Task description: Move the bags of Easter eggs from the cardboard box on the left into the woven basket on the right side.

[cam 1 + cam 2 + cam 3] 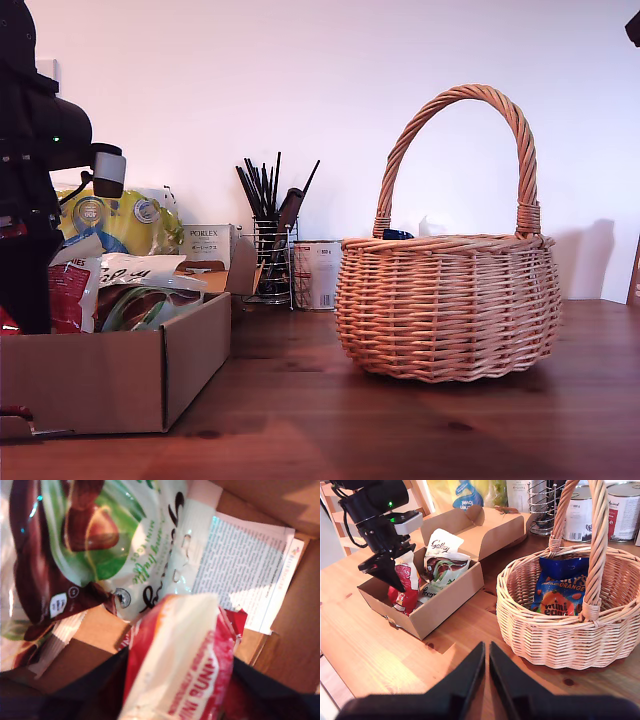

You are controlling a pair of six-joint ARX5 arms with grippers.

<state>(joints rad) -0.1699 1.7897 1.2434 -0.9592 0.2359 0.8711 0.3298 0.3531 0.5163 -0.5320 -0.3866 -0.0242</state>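
Observation:
The cardboard box stands at the exterior view's left. My first gripper reaches down into it and is shut on a red-and-white bag. A white-and-green bag lies beside it in the box. The woven basket stands at the exterior view's right with a blue bag inside. My second gripper hovers above the table in front of box and basket, shut and holding nothing.
Behind the box are a big yellow pack, a white Porlex carton, a wire holder of black sticks and tins. The basket's tall handle arches over its opening. All rests on a wooden table.

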